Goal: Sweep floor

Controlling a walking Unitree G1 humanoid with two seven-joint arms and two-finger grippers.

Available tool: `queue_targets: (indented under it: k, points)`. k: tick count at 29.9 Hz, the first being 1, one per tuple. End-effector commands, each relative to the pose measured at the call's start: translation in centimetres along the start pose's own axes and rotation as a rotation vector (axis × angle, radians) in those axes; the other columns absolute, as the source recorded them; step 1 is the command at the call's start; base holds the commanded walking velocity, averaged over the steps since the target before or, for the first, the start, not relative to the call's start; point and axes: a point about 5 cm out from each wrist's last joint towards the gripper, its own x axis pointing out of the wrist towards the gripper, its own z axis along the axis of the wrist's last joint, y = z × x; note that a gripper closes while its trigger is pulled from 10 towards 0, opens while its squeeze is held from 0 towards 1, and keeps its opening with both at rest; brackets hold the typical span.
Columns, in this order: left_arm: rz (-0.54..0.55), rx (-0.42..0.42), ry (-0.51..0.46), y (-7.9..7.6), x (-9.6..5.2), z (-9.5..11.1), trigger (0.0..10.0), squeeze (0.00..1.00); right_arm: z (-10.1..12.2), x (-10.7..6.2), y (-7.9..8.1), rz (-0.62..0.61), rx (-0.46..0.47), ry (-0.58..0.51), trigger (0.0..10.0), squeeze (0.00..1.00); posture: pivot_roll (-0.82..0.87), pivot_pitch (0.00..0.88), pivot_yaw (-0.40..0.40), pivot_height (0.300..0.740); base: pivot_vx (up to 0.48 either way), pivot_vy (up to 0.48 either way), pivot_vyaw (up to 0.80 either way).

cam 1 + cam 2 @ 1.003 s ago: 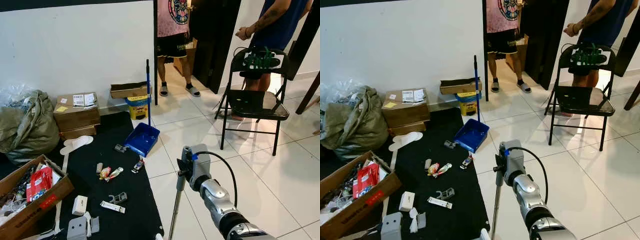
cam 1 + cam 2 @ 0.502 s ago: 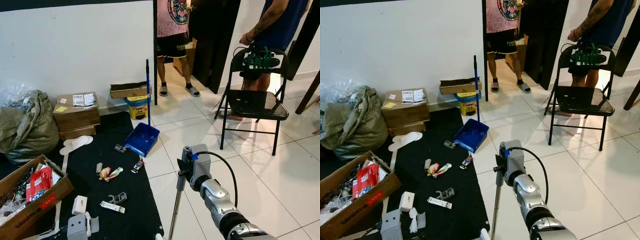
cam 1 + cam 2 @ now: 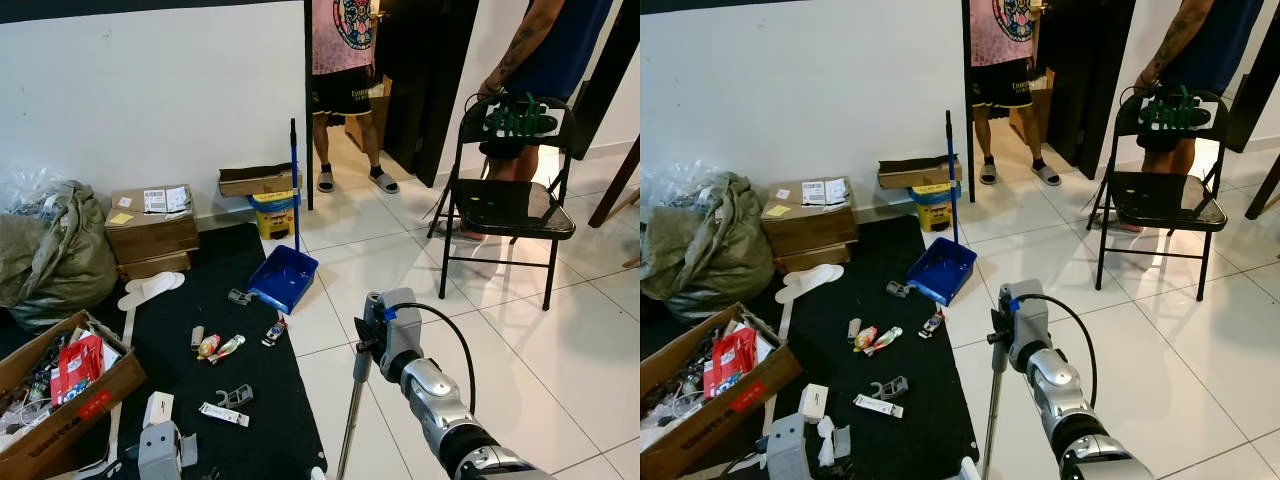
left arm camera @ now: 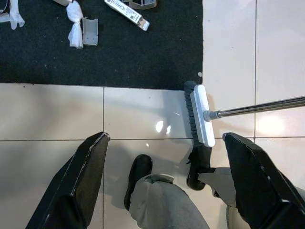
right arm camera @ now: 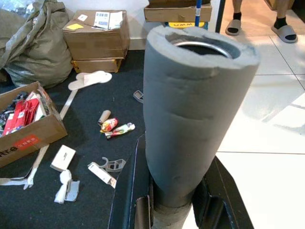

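Observation:
My right gripper (image 3: 364, 347) is shut on the grey foam grip (image 5: 190, 119) of a broom. Its metal pole (image 3: 347, 430) slants down to the white broom head (image 4: 199, 117), which rests on the tiles by the black rug's edge (image 4: 143, 71), near a person's feet. My left gripper (image 4: 165, 138) hangs open above the tiles, and its grey arm (image 3: 158, 452) shows at the bottom left. Litter lies on the rug (image 3: 270, 420): wrappers (image 3: 220, 346), a white tube (image 3: 225, 413), a grey clip (image 3: 236, 396), a white box (image 3: 157, 408). A blue dustpan (image 3: 285, 278) with an upright handle stands at the rug's far corner.
Cardboard boxes (image 3: 152, 230) and a grey sack (image 3: 50, 255) line the wall. An open box of junk (image 3: 60, 385) sits at the left. A black folding chair (image 3: 505, 205) stands at the right, a person (image 3: 545, 60) behind it, and another person (image 3: 345, 90) in the doorway.
My left arm has risen a little at the bottom left. The person behind the chair has shifted slightly. The right gripper and broom have stayed put.

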Motion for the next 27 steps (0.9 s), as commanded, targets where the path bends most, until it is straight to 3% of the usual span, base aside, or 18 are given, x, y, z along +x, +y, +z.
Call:
queue_targets:
  k: [1, 4, 7, 27]
  points:
    - [-0.009, 0.018, -0.019, -0.1, 0.1, 0.5, 10.0, 0.0, -1.5, -0.4, 0.2, 0.009, 0.007, 0.071, 10.0, 0.0, -0.12, 0.0, -0.008, 0.74, 0.0, 0.0, 0.0]
    - [-0.013, 0.026, -0.019, -0.2, 0.1, 0.6, 10.0, 0.0, -1.5, -0.5, 0.2, 0.009, 0.006, 0.07, 10.0, 0.0, -0.12, 0.0, -0.008, 0.74, 0.0, 0.0, 0.0]
    - [-0.001, 0.159, 0.062, -0.3, -0.1, -1.1, 10.0, 0.0, -1.6, -0.5, 0.2, 0.012, 0.003, 0.069, 10.0, 0.0, -0.12, 0.0, -0.004, 0.74, 0.0, 0.0, 0.0]
    - [0.018, 0.21, 0.137, 0.7, -0.8, -3.4, 10.0, 0.0, -1.5, -0.5, 0.3, 0.022, -0.01, 0.068, 10.0, 0.0, -0.12, 0.0, -0.012, 0.74, 0.0, 0.0, 0.0]
